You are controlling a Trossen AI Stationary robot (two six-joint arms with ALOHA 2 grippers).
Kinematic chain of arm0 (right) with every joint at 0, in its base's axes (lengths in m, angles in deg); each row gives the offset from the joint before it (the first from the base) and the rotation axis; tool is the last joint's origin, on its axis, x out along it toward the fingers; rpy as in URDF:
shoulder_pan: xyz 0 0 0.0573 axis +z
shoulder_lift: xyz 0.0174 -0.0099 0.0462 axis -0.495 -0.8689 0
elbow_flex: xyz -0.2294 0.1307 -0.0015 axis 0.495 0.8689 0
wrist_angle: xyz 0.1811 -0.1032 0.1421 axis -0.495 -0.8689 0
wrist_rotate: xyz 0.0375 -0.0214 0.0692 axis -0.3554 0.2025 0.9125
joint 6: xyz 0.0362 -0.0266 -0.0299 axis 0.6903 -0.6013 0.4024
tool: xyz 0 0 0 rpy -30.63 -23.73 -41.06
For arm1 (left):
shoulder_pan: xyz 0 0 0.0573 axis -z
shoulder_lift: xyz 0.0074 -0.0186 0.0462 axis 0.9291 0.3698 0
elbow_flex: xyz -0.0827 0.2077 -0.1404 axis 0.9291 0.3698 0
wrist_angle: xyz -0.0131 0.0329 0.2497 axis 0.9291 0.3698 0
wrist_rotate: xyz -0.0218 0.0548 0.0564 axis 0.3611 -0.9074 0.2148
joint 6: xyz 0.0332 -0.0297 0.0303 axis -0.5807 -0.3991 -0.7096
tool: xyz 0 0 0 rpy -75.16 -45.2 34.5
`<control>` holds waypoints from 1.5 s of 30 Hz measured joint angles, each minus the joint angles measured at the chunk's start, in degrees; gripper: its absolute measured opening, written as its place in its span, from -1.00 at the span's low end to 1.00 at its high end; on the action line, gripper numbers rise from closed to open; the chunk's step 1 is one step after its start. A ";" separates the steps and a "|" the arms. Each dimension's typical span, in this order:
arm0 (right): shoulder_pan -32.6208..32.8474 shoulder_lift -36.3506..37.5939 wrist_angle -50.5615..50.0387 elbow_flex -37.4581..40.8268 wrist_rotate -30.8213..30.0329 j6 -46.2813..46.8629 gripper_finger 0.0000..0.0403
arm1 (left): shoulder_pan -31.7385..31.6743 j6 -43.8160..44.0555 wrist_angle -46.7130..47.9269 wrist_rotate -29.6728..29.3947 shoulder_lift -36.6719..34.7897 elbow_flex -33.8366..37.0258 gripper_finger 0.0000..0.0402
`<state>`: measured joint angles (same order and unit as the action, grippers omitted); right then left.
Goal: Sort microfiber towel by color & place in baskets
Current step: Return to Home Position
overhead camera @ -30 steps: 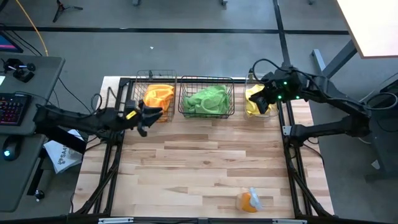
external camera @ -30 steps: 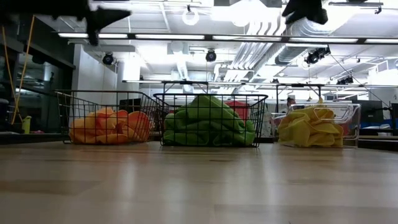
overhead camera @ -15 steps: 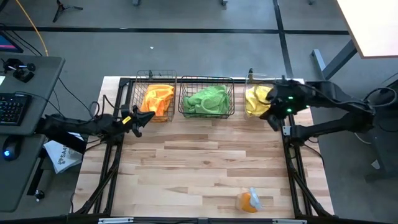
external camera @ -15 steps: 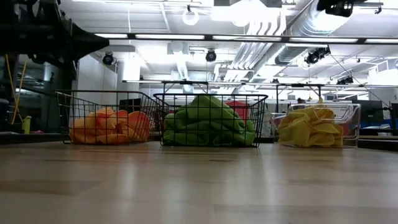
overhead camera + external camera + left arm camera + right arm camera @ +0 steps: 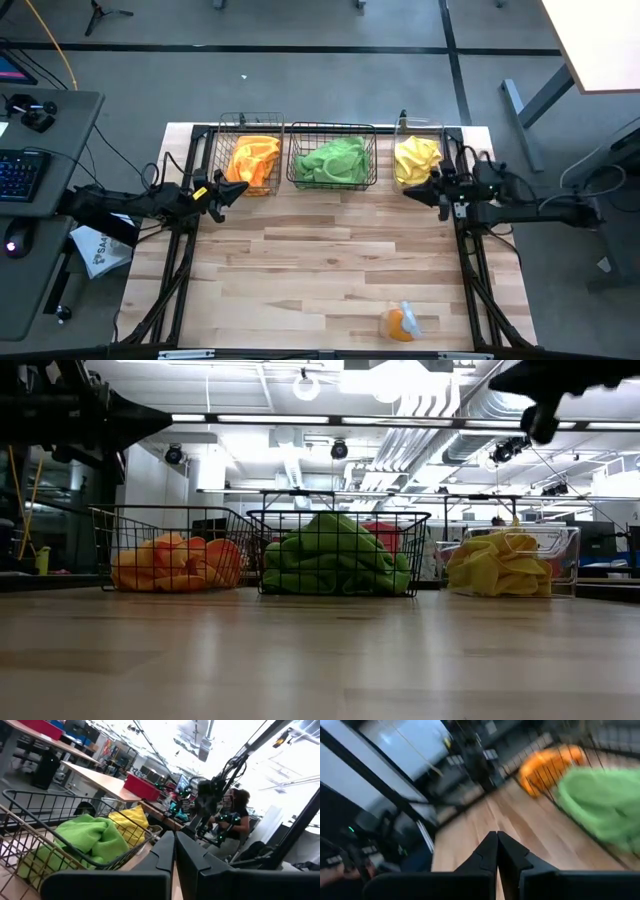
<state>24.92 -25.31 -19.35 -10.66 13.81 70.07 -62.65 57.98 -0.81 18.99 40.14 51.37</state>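
Observation:
Three baskets stand in a row at the table's far edge. A narrow wire basket (image 5: 250, 160) holds orange towels (image 5: 175, 565). A wider wire basket (image 5: 333, 160) holds green towels (image 5: 335, 555). A clear bin (image 5: 417, 158) holds yellow towels (image 5: 500, 565). My left gripper (image 5: 238, 186) is shut and holds nothing; it hovers just left of and in front of the orange basket. My right gripper (image 5: 408, 191) is shut too, holding nothing, just in front of the clear bin. The wrist views show both pairs of fingers closed: the left gripper (image 5: 174, 840) and the right gripper (image 5: 497, 837).
A small orange and pale lump (image 5: 400, 322) lies near the table's near edge, right of the middle. The bare wooden tabletop (image 5: 320, 260) spreads between it and the baskets. A desk with a keyboard (image 5: 20, 175) stands left of the table.
My left gripper has drawn back from the orange basket toward the table's left edge and has shut. My right gripper has left the place above the clear bin, swinging toward the near side and sinking, and now points toward the table's left. The towels lie as before.

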 joint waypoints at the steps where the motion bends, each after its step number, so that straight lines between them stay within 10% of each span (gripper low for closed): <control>1: -0.06 1.02 5.29 3.32 -0.02 -0.68 -1.00 | 0.00 0.00 0.01 -0.01 0.00 0.00 -0.99; 18: 6.13 18.39 20.63 23.55 3.08 -0.57 -1.00 | 0.00 -0.02 0.20 0.00 0.00 0.00 -0.99; 45: 8.31 24.73 20.68 26.96 1.32 -12.94 -1.00 | 0.00 -0.04 0.27 0.01 0.00 0.00 -0.99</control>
<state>33.22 -0.58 1.34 16.30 15.13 57.13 -62.65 57.94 -0.54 19.00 40.14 51.37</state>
